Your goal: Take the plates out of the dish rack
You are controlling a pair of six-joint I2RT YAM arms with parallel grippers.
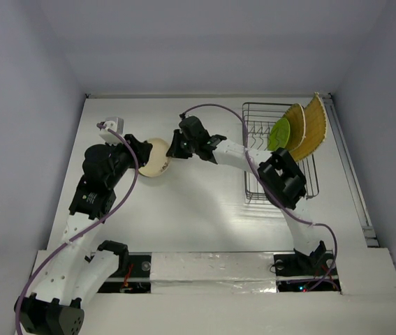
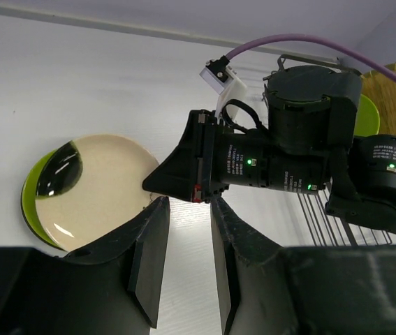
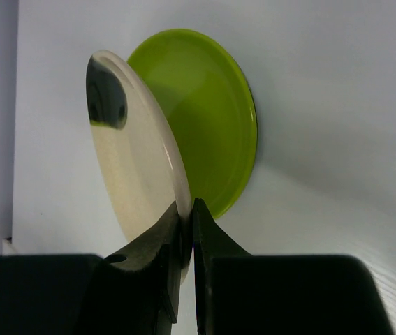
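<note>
Three plates stand in the dish rack [image 1: 259, 120] seen from above: an upright lime plate [image 1: 279, 132] and two tan woven plates [image 1: 308, 127], at the right side of the table [image 1: 198, 209]. Well apart from the rack, left of centre, the right gripper [image 1: 174, 148] reaches across to a cream plate [image 1: 153, 158]. The left arm is close on the plate's other side.

From the left wrist, the left gripper [image 2: 189, 209] hangs with its jaws a little apart and nothing between them, just beside the cream plate. That plate covers most of a flat lime green plate [image 2: 31, 202] on the table. We judge this arm has no part in the step and should hold clear of the right gripper's way out.

From the right wrist, the jaws are pinched tight on the cream plate's near rim. The plate is tilted up over the flat lime green plate; we cannot tell whether its far edge touches. We take the step to be stacking. We would lower the rim slowly until cream lies centred on green, only then part the jaws, and back away level so no finger drags the stack.
</note>
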